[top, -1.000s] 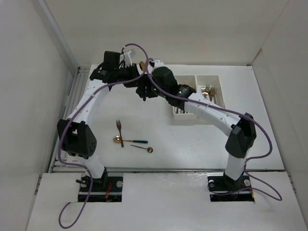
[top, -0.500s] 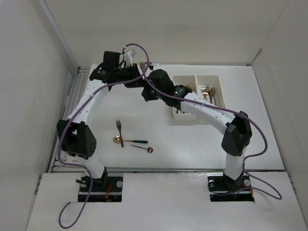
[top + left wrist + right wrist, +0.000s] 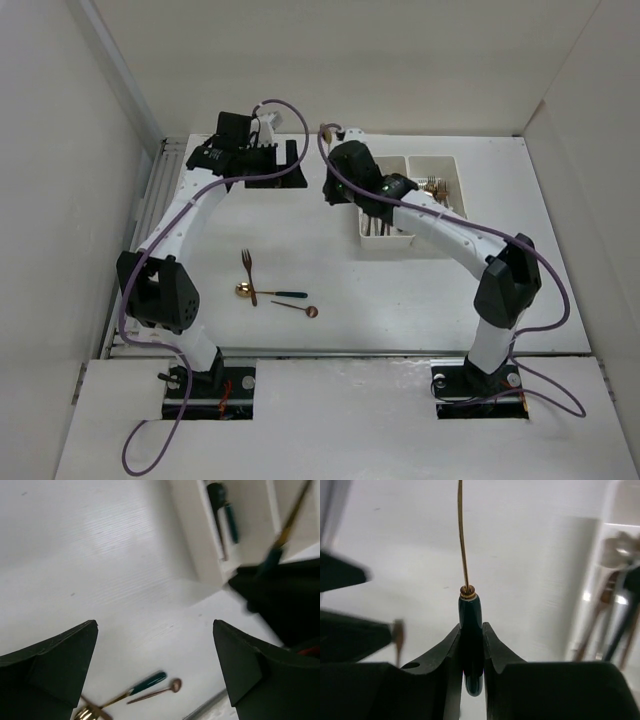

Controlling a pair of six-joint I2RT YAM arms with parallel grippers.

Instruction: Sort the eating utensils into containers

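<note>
My right gripper point(image 3: 471, 628) is shut on the dark teal handle of a utensil point(image 3: 470, 611) whose thin gold stem points away from it. In the top view it point(image 3: 334, 150) hangs just left of the two white containers point(image 3: 402, 237). My left gripper point(image 3: 280, 165) is open with nothing in it, left of the right one; its fingers point(image 3: 55, 670) stand wide apart. Three utensils lie on the table in front: a copper fork point(image 3: 247, 268), a gold spoon with a teal handle point(image 3: 270, 293) and a small copper spoon point(image 3: 300, 308). Several utensils lie in both bins.
The containers stand at the back right, gold forks point(image 3: 432, 186) in the right one, teal-handled pieces point(image 3: 227, 510) in the left one. White walls close in the table on three sides. A ridged rail point(image 3: 165, 190) runs along its left edge.
The left gripper has opened and drawn back to the left. The right gripper has shut on the teal-handled utensil and carried it right, towards the containers.
</note>
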